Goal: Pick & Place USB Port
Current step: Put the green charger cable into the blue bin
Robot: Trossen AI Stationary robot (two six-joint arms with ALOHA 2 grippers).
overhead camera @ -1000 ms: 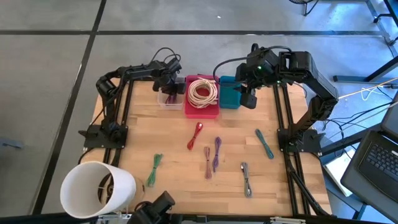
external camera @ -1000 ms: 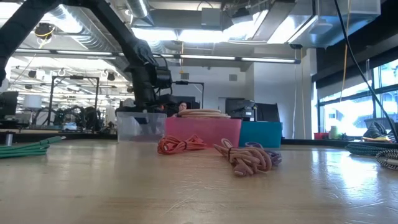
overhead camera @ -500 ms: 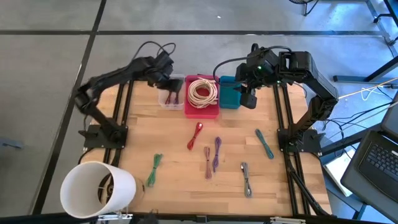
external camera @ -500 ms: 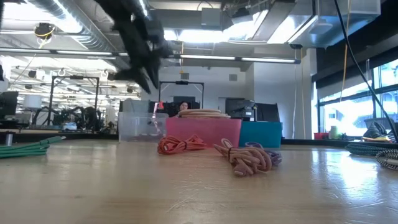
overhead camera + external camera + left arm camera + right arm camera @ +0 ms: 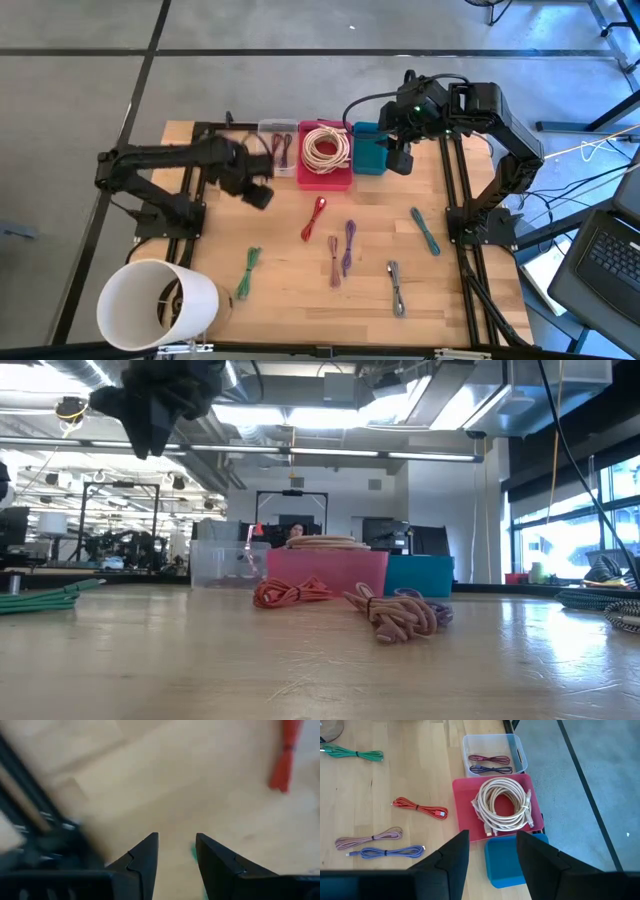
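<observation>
Clearly the USB cables still on the bench (image 5: 200, 300) are the job: a red cable (image 5: 317, 216) lies just at 6 o'clock of the pink bin (image 5: 325, 176), long axis running from about 1 to 7 o'clock. A pink cable (image 5: 333, 262) and a purple cable (image 5: 348, 246) lie side by side nearer the middle, both close to 12–6. A green cable (image 5: 248, 270) sits toward 8 o'clock, a teal cable (image 5: 425, 231) toward 4 o'clock, a grey cable (image 5: 396, 288) toward 5 o'clock.

Two bundled cables already rest in the clear bin (image 5: 277, 135) at 11 o'clock, so I judge one placement done and the next pick in hand. The left end effector (image 5: 257, 193) hangs over bare wood between the clear bin and the green cable, fingers partly apart, holding nothing. The next move calls for lining its fingers across a cable's long axis — probably the green one — and descending.

The right end effector (image 5: 400, 160) waits over the blue bin (image 5: 368, 150), parted and empty.
</observation>
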